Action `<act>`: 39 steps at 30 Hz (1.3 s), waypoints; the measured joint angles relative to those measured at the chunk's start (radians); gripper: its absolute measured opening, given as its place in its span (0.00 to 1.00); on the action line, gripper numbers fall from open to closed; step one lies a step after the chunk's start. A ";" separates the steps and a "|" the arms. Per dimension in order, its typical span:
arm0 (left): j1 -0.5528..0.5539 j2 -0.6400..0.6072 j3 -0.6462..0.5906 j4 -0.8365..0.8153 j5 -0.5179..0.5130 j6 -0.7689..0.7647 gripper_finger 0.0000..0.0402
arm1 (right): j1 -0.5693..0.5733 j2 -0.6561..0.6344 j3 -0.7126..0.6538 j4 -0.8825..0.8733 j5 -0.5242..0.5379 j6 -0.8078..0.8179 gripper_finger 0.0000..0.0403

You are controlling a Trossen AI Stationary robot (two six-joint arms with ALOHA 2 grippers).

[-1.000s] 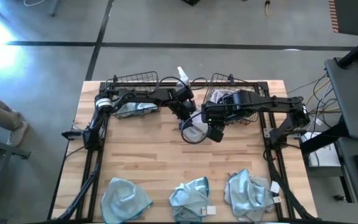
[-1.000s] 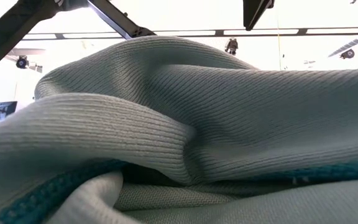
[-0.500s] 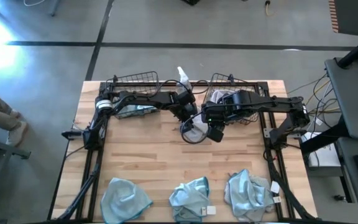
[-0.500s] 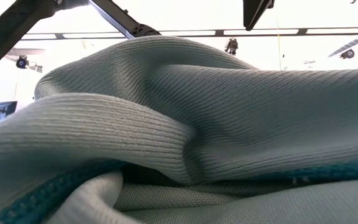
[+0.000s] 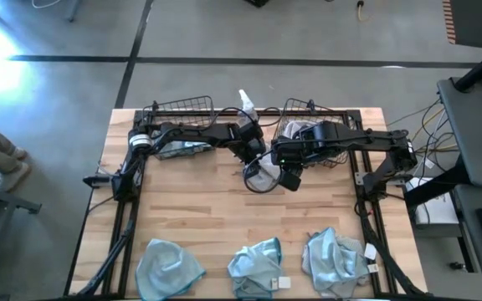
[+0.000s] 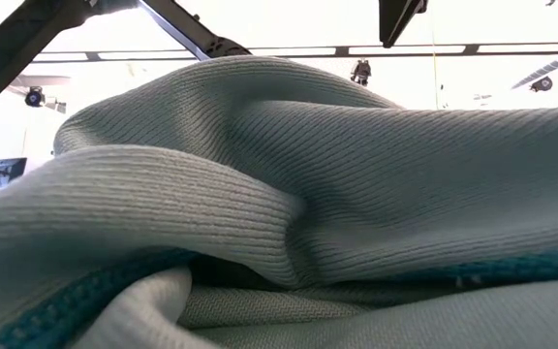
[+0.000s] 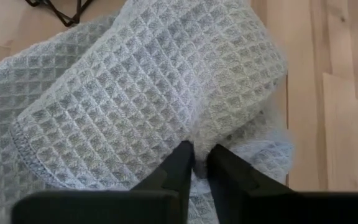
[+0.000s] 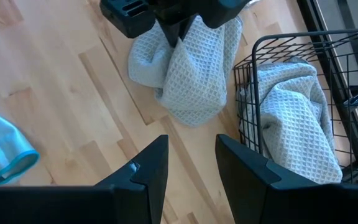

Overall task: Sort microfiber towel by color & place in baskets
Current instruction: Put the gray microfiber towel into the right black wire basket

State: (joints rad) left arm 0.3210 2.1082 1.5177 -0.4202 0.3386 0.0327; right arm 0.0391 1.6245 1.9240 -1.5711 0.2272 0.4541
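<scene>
Jaws of the left gripper (image 7: 201, 163) have pinched shut on the grey-white towel (image 7: 148, 93).

Two wire-mesh baskets stand on the table: the left basket (image 5: 178, 107) and the right basket (image 5: 301, 109). Three teal-blue towels lie along the near edge: one (image 5: 167, 267), a second (image 5: 256, 266), a third (image 5: 333, 261). Another teal towel (image 5: 182, 149) sits under the left arm. Two pale grey-white towels show: one (image 8: 188, 68) on the wood, one (image 8: 294, 118) in a basket. One spray bottle (image 5: 245, 104) stands between the baskets.

Grey concrete floor (image 5: 224, 33) with dark seams; bright ceiling strip lights (image 6: 386, 48).
</scene>
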 joint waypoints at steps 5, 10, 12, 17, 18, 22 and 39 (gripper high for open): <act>0.000 0.000 0.000 0.000 0.000 -0.021 0.01 | 0.000 0.000 0.000 0.000 0.000 0.000 0.32; 0.000 -0.001 0.000 0.000 0.004 -0.060 0.00 | 0.000 0.000 0.000 0.000 0.001 0.000 0.32; -0.001 -0.001 0.010 -0.009 0.028 -0.079 0.00 | 0.000 0.000 0.000 0.000 0.001 0.000 0.32; -0.013 -0.002 0.086 -0.024 0.090 -0.090 0.00 | 0.000 0.000 0.000 0.000 0.001 0.000 0.32; -0.016 -0.002 0.109 -0.037 0.090 -0.083 0.00 | 0.000 0.000 0.000 0.000 0.002 0.000 0.32; -0.027 -0.002 0.224 -0.112 0.090 -0.039 0.00 | 0.000 0.000 0.000 0.000 0.007 0.000 0.32; -0.009 -0.002 0.670 -0.263 -0.095 0.108 0.00 | 0.010 -0.002 0.000 0.000 0.009 0.008 0.32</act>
State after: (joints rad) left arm 0.3121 2.1067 2.1879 -0.6833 0.2437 0.1410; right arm 0.0487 1.6230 1.9236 -1.5711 0.2363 0.4618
